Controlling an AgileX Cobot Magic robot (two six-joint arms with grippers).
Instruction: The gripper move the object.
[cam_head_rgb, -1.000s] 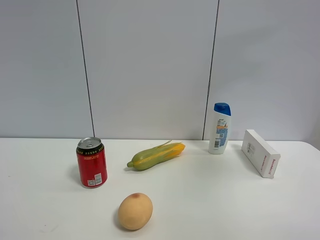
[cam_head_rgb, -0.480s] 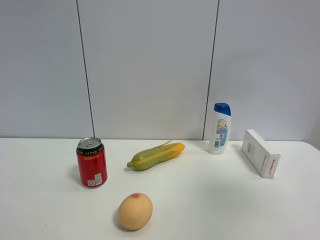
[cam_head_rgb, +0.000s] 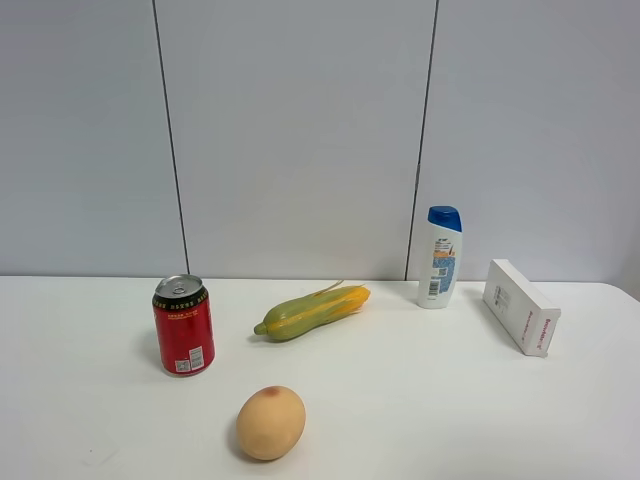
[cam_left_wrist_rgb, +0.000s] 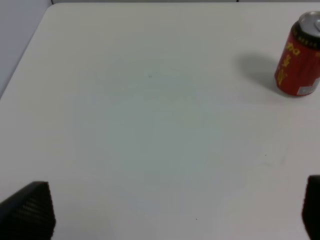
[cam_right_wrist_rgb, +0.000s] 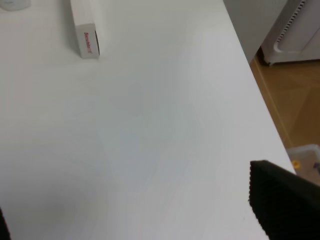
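Note:
The object is a long white carton (cam_head_rgb: 520, 305) with red lettering, lying at the right of the white table (cam_head_rgb: 420, 400), right of the shampoo bottle. It also shows in the right wrist view (cam_right_wrist_rgb: 85, 25), well away from my right gripper (cam_right_wrist_rgb: 145, 220), whose black fingers (cam_right_wrist_rgb: 282, 200) stand wide apart and hold nothing. My left gripper (cam_left_wrist_rgb: 170, 215) is open and empty over bare table, its black fingertips (cam_left_wrist_rgb: 30, 210) at the frame's lower corners. Neither arm shows in the exterior high view.
A red can (cam_head_rgb: 183, 325) stands at the left and also shows in the left wrist view (cam_left_wrist_rgb: 300, 60). A corn cob (cam_head_rgb: 312, 312) lies mid-table, a round yellow fruit (cam_head_rgb: 270, 422) at the front, and a white shampoo bottle (cam_head_rgb: 440, 257) stands by the wall. The table's right edge (cam_right_wrist_rgb: 250, 75) drops to a wooden floor.

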